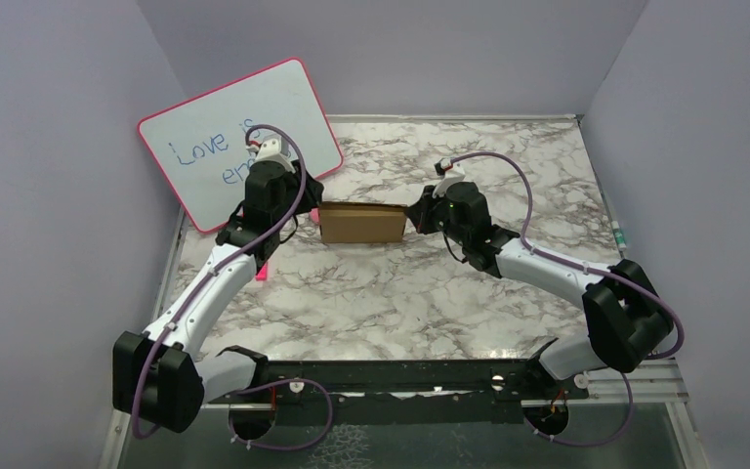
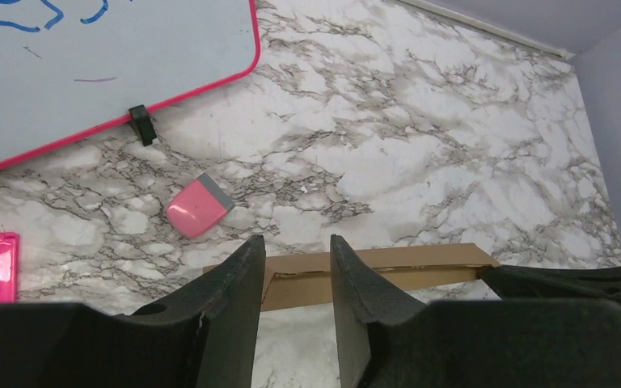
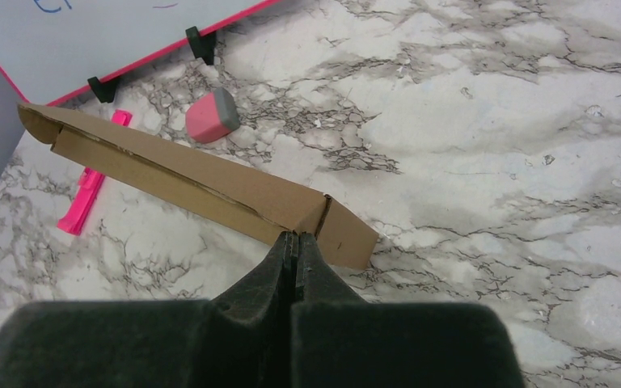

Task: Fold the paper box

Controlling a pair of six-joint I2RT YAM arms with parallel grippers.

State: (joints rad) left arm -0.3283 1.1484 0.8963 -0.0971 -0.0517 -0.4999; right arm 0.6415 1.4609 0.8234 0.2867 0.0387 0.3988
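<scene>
Brown corrugated paper box [image 1: 361,223]: judged light, stiff, hinging at creases; hold by edges. Right gripper [image 3: 295,242] fingers pinched on its edge; left gripper [image 2: 297,249] fingers parted, empty.

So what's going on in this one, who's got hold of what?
Both arms are at the paper box, a brown cardboard piece in the middle of the marble table. The right gripper is pinched shut on one end of it. The left gripper is open at the other end, with a finger on either side of the cardboard's edge, not clamped. The cardboard is not yet formed into a box. A pink-framed whiteboard stands behind.
</scene>
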